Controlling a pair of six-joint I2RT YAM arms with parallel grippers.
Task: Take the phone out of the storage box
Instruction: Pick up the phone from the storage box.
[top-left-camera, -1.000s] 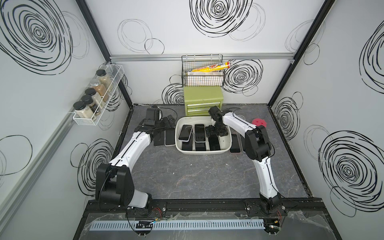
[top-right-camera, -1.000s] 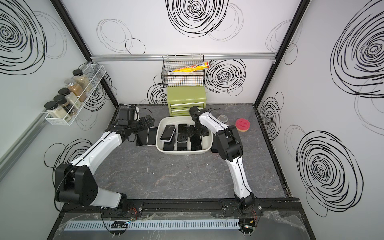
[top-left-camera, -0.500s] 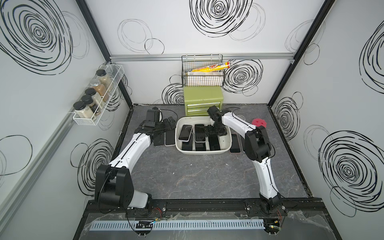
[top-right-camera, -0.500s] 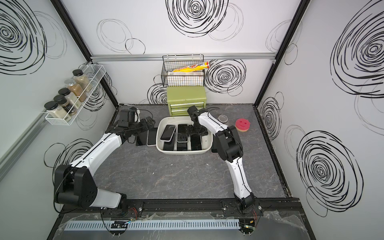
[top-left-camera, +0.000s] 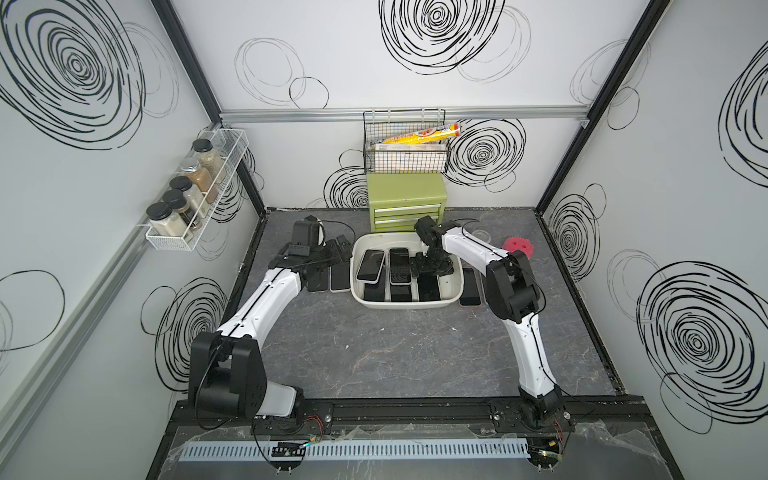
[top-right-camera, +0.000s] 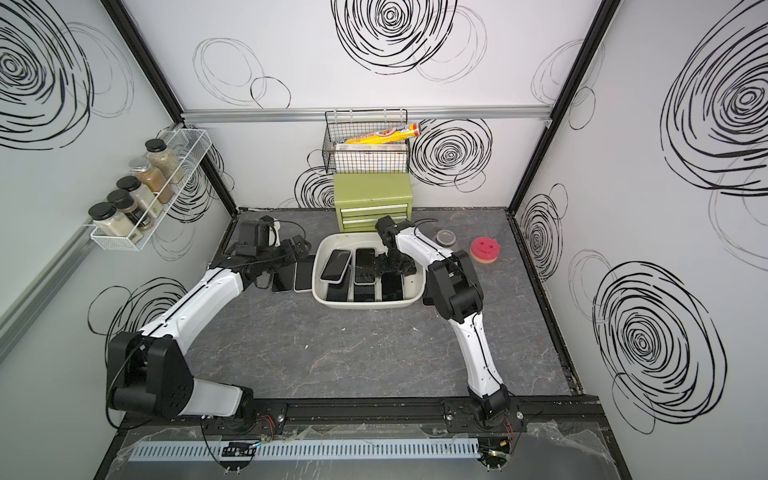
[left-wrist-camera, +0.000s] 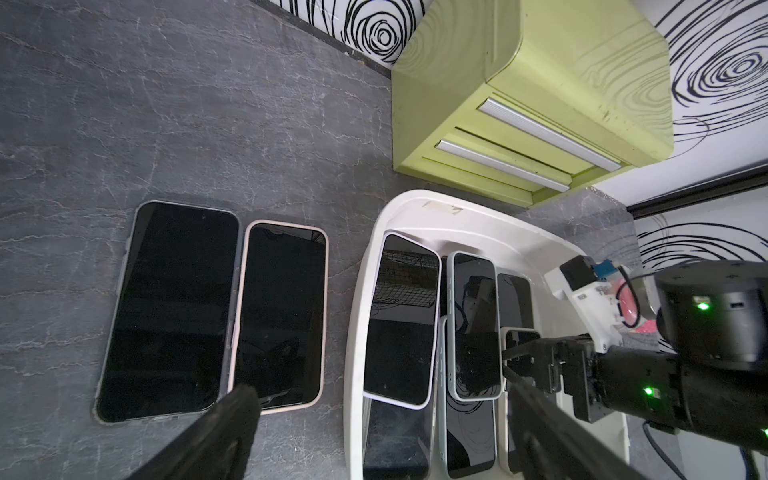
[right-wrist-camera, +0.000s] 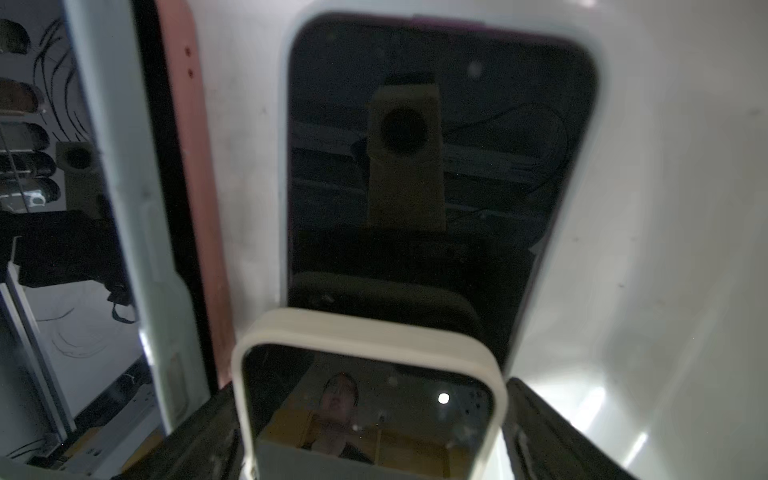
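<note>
Inside the storage box (right-wrist-camera: 665, 208), the cream-cased phone (right-wrist-camera: 368, 415) lies between the fingers (right-wrist-camera: 199, 440) of the right end effector (right-wrist-camera: 370, 392); clenched or released, I cannot tell.

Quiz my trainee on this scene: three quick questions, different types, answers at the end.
1. True or false: the box holds just one phone.
2. In the left wrist view, how many phones lie on the table?
3. The right end effector straddles a phone whose case is: A cream, B black, C orange.
Key: 1 false; 2 two; 3 A.
</note>
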